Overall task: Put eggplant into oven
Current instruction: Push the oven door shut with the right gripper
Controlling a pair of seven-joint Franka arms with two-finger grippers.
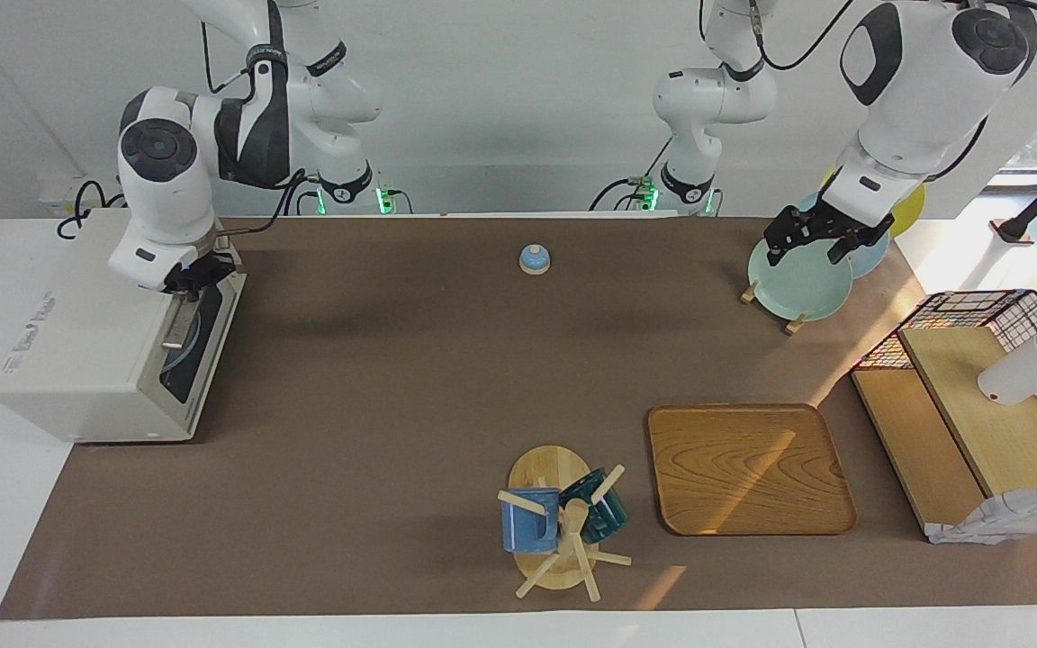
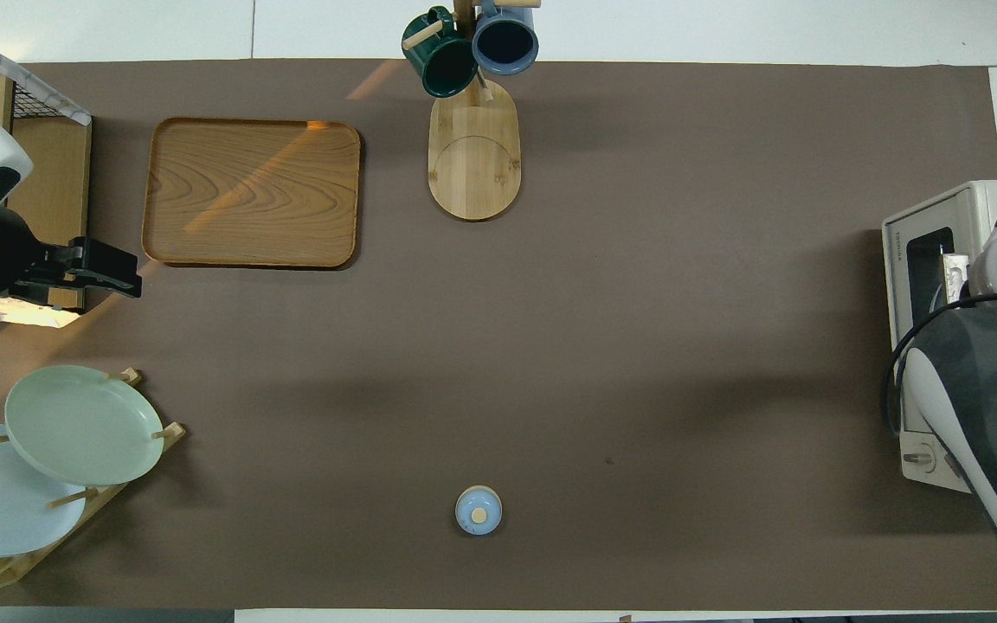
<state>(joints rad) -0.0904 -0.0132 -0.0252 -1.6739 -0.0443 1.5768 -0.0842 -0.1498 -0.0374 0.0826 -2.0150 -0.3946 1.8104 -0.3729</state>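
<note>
The right gripper (image 1: 187, 281), jaws pinched together, is pressing the oven (image 1: 95, 342) door; the left gripper (image 1: 811, 236), jaws wide, is hovering beside a green plate (image 1: 798, 283).

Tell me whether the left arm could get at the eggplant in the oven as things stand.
Probably not. The oven stands at the right arm's end of the table with its door shut, the right end effector at the handle. The left end effector hangs beside the plate rack.

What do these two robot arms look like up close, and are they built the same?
Both look alike: glossy white rounded shells with dark grey round caps at the joints and black cables looping alongside. The right arm wears a dark band with white lettering; its tool is small and black. The left arm ends in a black tool. Green lights glow at both bases.
</note>
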